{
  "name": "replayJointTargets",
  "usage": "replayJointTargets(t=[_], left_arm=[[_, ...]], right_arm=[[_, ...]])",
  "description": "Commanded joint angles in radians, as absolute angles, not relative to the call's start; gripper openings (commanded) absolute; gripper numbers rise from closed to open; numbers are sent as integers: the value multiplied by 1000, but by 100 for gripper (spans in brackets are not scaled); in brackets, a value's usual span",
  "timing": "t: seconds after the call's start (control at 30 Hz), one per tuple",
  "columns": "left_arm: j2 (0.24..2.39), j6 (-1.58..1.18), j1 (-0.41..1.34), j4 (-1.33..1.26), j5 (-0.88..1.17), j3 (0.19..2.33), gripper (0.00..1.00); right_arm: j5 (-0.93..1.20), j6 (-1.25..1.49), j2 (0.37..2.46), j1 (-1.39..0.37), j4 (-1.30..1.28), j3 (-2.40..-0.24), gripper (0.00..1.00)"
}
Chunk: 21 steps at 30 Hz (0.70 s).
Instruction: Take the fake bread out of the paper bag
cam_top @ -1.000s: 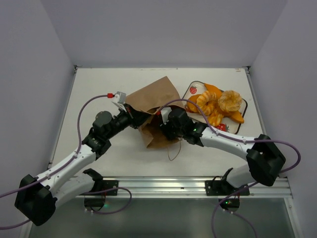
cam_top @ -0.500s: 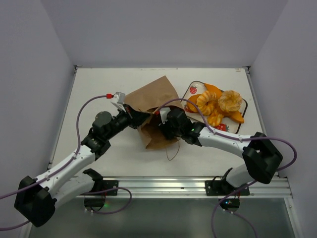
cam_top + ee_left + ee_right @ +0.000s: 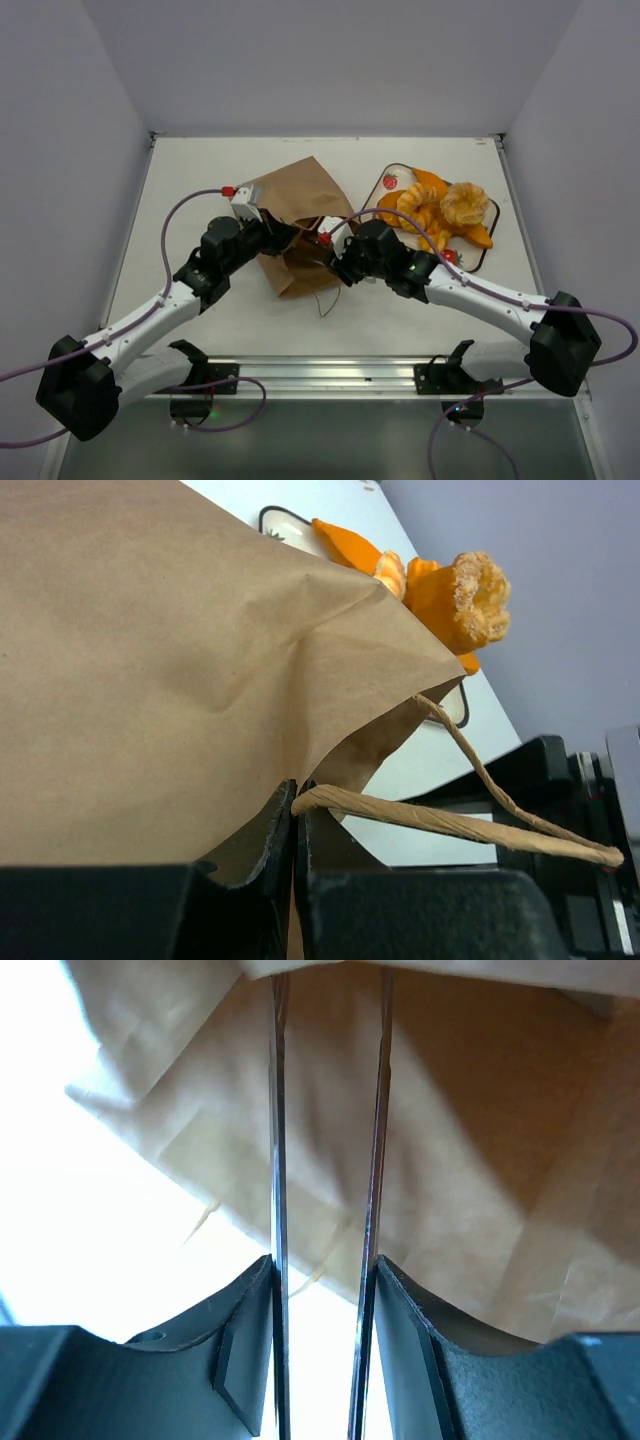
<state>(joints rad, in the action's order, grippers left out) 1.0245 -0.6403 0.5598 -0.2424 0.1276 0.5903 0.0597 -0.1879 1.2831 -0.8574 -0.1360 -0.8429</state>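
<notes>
The brown paper bag (image 3: 292,205) lies on its side mid-table, mouth toward the near right. My left gripper (image 3: 272,236) is shut on the bag's mouth edge where a twisted handle (image 3: 450,820) joins it; the bag (image 3: 150,660) fills the left wrist view. My right gripper (image 3: 336,262) is open at the bag's mouth. Its thin fingers (image 3: 277,1110) stand apart with nothing between them, and the bag's paper (image 3: 480,1140) lies behind them. Several orange fake bread pieces (image 3: 440,208) lie on a tray (image 3: 388,180) to the right, also in the left wrist view (image 3: 460,595). The bag's inside is partly in view.
The tray with a strawberry print sits right of the bag, close behind my right forearm. A loose handle loop (image 3: 325,300) trails from the bag toward the near edge. Grey walls enclose the table on three sides, and a metal rail (image 3: 330,372) runs along the front.
The bag has shifted left with my left gripper holding its edge. My right gripper has drawn back toward the near right, out to the bag's mouth.
</notes>
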Motion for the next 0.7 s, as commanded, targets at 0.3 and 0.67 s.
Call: replayJointTargets(t=[0.3,0.67], left_arm=[[1026,-471,565,-152,97,750,6],[896,-319,564,77,60,785,7]], right_arm=[[169,-287,1220,-845,-224,-851,44],[183,-296,1177,-828,-213,-845,44]])
